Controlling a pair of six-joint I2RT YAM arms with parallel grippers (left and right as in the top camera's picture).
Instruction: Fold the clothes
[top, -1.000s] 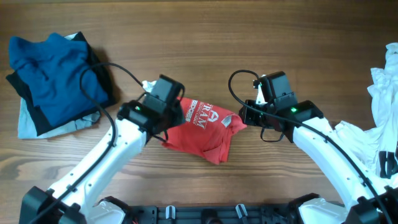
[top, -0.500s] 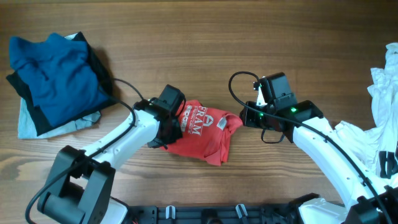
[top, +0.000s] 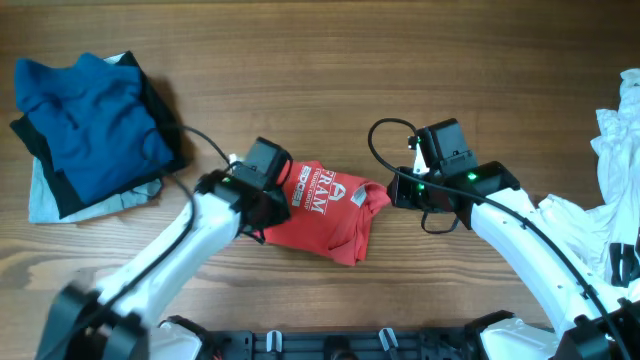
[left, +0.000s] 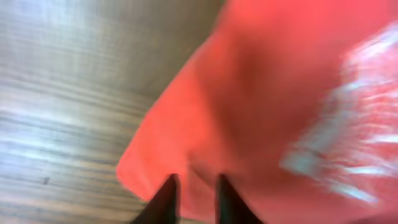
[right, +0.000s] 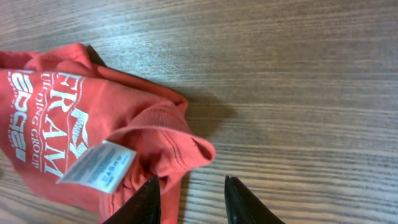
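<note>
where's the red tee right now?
Overhead view: the red T-shirt lies bunched at the centre of the table, between the left gripper and right gripper; blue pile to its left, white clothes at the right edge.

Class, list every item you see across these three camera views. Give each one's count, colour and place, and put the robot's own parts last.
table: one, brown wood, under everything
red T-shirt: one, red with white lettering, crumpled at the table's centre
label: one, white, at the red T-shirt's collar
blue garment: one, dark blue, top of the far-left pile
black garment: one, black, under the blue garment
pale garment: one, pale blue-grey, bottom of that pile
white garments: count unclear, white, heaped at the right edge
left gripper: one, black fingers, at the T-shirt's left edge, blurred
right gripper: one, black fingers apart, by the collar
</note>
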